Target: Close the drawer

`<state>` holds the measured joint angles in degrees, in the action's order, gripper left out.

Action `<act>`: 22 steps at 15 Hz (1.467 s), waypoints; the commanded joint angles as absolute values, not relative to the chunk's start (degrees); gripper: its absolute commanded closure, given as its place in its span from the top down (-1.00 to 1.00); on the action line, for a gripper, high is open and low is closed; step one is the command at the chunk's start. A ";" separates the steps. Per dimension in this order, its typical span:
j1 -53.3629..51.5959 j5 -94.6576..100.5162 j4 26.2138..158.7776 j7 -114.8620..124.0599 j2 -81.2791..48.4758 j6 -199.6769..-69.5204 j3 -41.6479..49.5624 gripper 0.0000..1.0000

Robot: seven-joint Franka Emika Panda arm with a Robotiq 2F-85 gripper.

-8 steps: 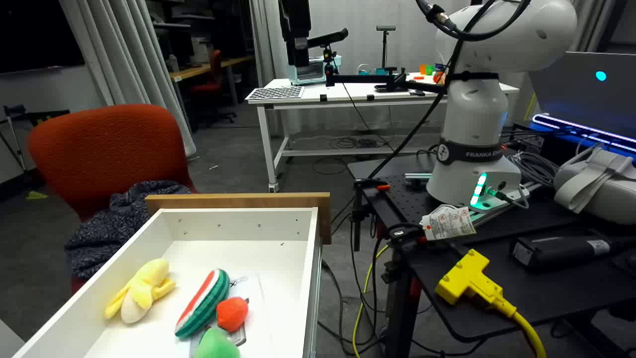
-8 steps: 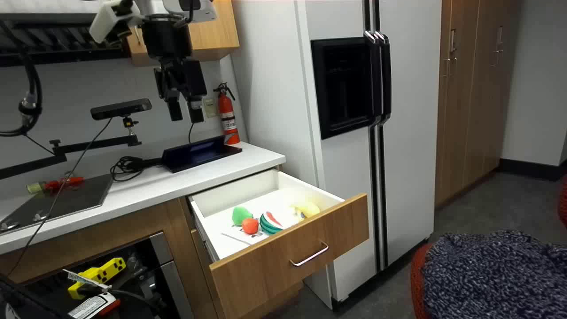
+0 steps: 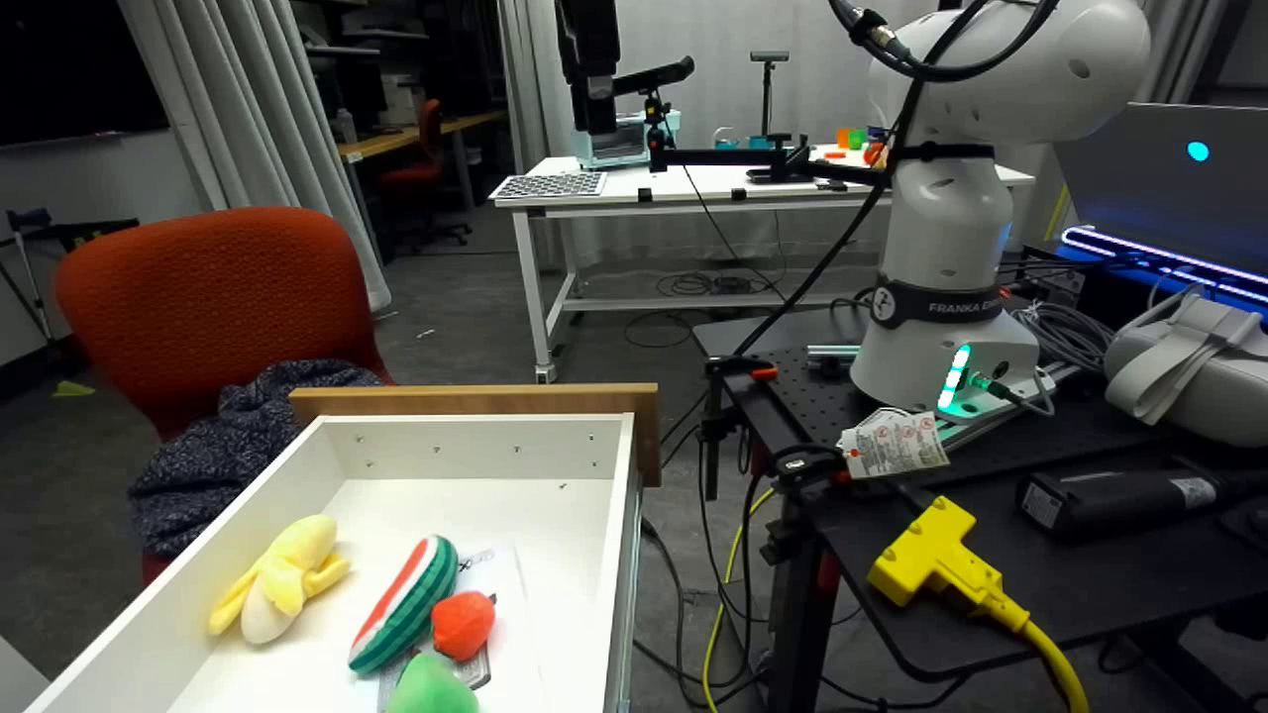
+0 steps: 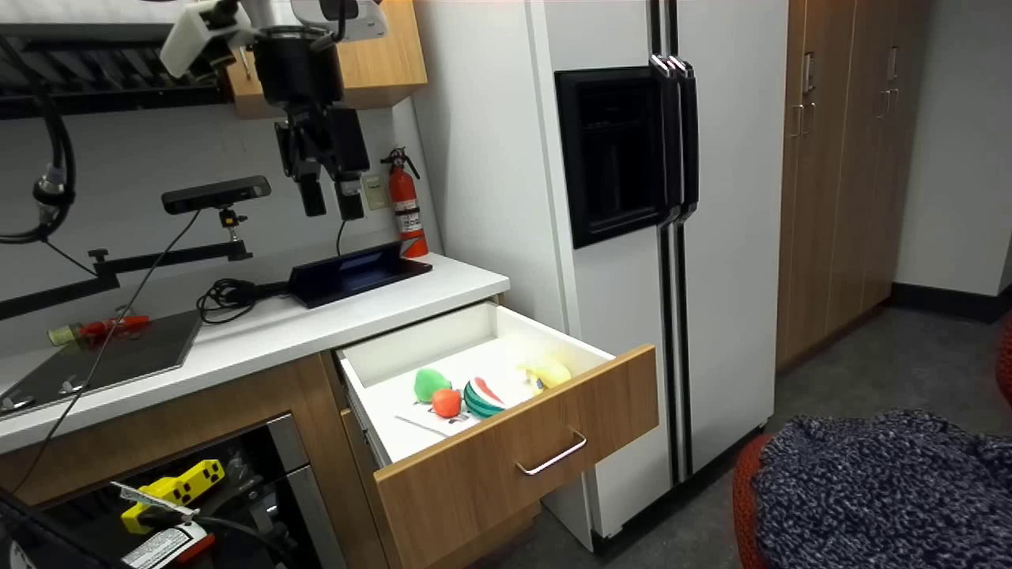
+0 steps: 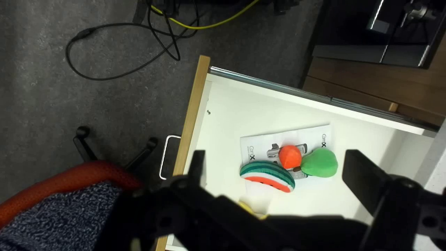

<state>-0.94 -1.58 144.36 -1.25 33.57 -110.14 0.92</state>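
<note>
Drawer [image 4: 506,442] gaping, down at five o'clock from the spread, empty jaws in an exterior view! Descend short of its front and they could snag inside; shove wide of the handle [image 4: 556,458], and it might jam.

Down in the wrist view, the drawer [image 5: 237,108] blazes white against a dim grey floor [image 5: 41,104], while my own hand [image 5: 276,165] looms near-black and soft with blur. In an exterior view, glare bleaches the yellow toy [image 4: 553,372]. And here, in an exterior view, a green light [image 3: 954,378] and a violet strip [image 3: 1169,256] shine sharply.
</note>
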 commanded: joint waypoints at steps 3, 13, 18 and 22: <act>-0.73 -1.67 144.26 -1.35 33.52 -110.00 0.75 1.00; -0.73 -1.67 144.26 -1.35 33.49 -110.00 0.75 1.00; -0.73 -1.67 144.26 -1.35 33.48 -110.00 0.75 1.00; -0.05 -0.07 144.36 -0.31 33.50 -110.40 0.04 1.00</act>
